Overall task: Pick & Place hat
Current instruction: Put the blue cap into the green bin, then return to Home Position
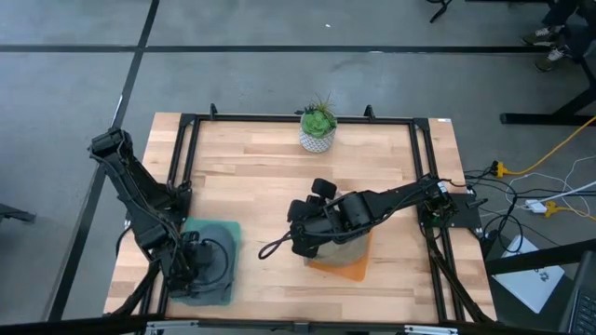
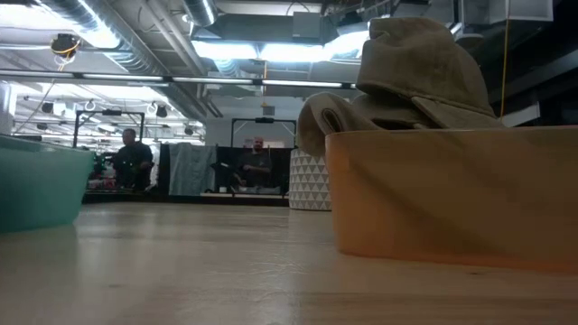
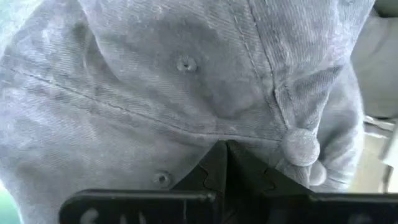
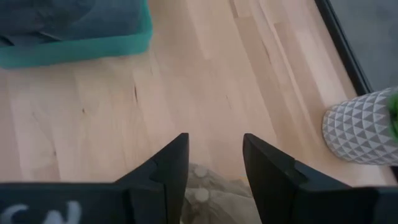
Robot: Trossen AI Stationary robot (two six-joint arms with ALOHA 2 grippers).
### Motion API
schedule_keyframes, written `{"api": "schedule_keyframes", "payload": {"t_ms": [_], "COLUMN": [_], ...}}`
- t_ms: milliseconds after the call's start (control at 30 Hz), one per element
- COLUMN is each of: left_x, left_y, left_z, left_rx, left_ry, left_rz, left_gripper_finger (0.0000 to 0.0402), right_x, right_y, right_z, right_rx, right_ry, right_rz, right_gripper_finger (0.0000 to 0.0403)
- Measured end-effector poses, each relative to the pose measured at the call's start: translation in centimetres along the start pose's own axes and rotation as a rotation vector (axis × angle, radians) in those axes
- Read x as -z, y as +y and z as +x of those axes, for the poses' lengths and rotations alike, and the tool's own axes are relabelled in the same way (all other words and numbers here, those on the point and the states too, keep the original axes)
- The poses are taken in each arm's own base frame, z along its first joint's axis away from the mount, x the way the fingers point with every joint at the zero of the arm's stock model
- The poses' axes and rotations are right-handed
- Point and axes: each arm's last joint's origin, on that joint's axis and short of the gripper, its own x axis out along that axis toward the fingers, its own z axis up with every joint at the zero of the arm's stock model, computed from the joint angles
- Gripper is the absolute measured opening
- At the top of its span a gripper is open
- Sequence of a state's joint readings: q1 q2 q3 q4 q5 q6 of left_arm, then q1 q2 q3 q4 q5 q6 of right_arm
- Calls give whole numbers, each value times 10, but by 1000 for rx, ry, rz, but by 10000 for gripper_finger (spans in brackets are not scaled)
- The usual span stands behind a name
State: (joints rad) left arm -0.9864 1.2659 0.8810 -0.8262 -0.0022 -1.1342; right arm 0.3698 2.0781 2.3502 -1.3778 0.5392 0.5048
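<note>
Two hats are in play on the wooden tabletop (image 1: 270, 177). A grey hat (image 3: 186, 93) lies in the teal bin (image 1: 223, 237) at the tabletop's near left corner, and a tan hat (image 2: 415, 72) is heaped in the orange bin (image 2: 452, 194) right of centre, its crown and folded brim rising above the rim. The left gripper (image 3: 225, 163) is down in the teal bin, its fingers clenched together right against the grey cloth near the crown button; whether a fold of fabric is pinched between them cannot be told, since the tips meet with no cloth visibly showing in the seam. The right gripper (image 4: 214, 165) hovers over the orange bin with its fingers parted and nothing between them, the tan cloth showing just below the gap. A potted plant (image 1: 318, 128) in a patterned white pot stands at the far edge, well apart from both bins. Both hats look like soft, light cotton twill: they will crumple, drape and sag rather than hold shape, and are neither fragile nor slippery. A good hold is likely a pinch on a thick seam, the brim's stitched edge or a gathered fold of the crown, since a single thin layer could slide out or let the rest snag on the bin wall.
</note>
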Motion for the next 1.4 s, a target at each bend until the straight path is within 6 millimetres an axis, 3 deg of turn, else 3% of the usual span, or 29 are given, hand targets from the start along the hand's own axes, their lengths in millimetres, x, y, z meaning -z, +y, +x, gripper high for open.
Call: {"api": "schedule_keyframes", "payload": {"t_ms": [233, 500, 700, 867, 1100, 1400], "left_x": [-5, -25, -29, -31, -36, -41], "left_y": [-11, -9, -2, -3, -13, -3], "left_z": [-14, -56, -82, -95, -101, -69], "left_rx": [84, 61, 32, 48, 108, 232], "left_ry": [34, -313, -561, -683, -772, -808], "left_rz": [50, 201, 282, 366, 464, 461], "left_gripper_finger": [10, 12, 9, 7, 12, 8], "right_x": [1, 4, 11, 22, 43, 69], "right_y": [-2, 1, 2, 16, 35, 65], "right_z": [1, -6, -29, -45, -53, -32], "right_rx": [10, 80, 134, 135, 190, 177], "right_ry": [10, -27, -93, -122, -163, -157], "right_rz": [-8, -63, -57, -80, -92, -81], "right_gripper_finger": [152, 152, 152, 152, 152, 152]}}
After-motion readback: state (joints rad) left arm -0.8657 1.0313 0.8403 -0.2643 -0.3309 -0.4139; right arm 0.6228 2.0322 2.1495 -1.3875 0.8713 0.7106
